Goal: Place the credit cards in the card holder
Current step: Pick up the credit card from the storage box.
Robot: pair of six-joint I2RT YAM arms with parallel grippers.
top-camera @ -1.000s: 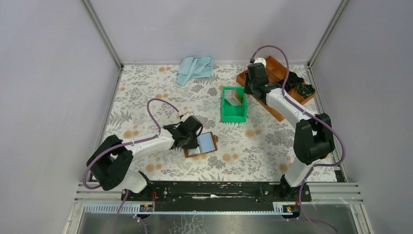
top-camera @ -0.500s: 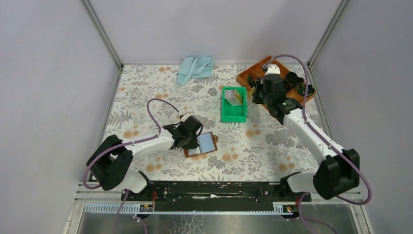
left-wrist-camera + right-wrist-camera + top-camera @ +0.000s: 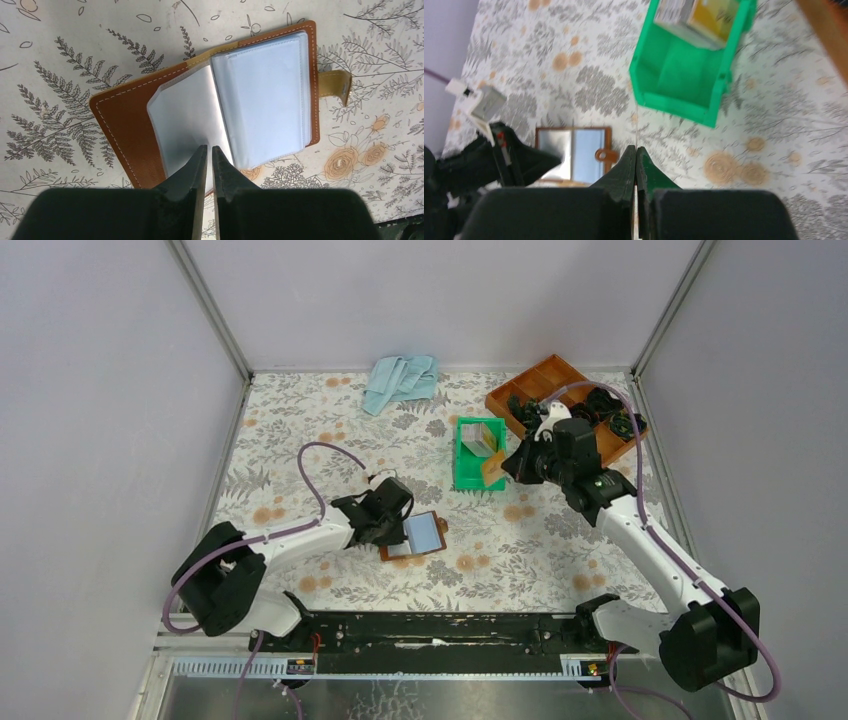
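Movement on the right side is the news: the right gripper [image 3: 506, 466] has come away from the far corner by the tray [image 3: 545, 375] and now hangs just right of the bin [image 3: 477, 478], its jaws closed on a gold-tan card [image 3: 491, 469]. In the wrist view that card shows only as a thin edge-on line running out from between the shut fingers. More cards [image 3: 483, 440] lean in the far end of the bin, so this is one of several trips. The holder [image 3: 220, 110] lies open on the table, near the left arm and well apart from the bin, with its clear sleeves facing up and its snap tab sticking out on the bin side. The left gripper [image 3: 206, 150] has stayed put at the holder's left page, jaws almost together with only a slit between them, tips on the near edge of the sleeve; whether they pinch the sleeve or merely pin it down, I cannot tell. Pickup looks done, and I judge the carry across to the holder comes next, followed by a fiddly slide into a sleeve mouth.
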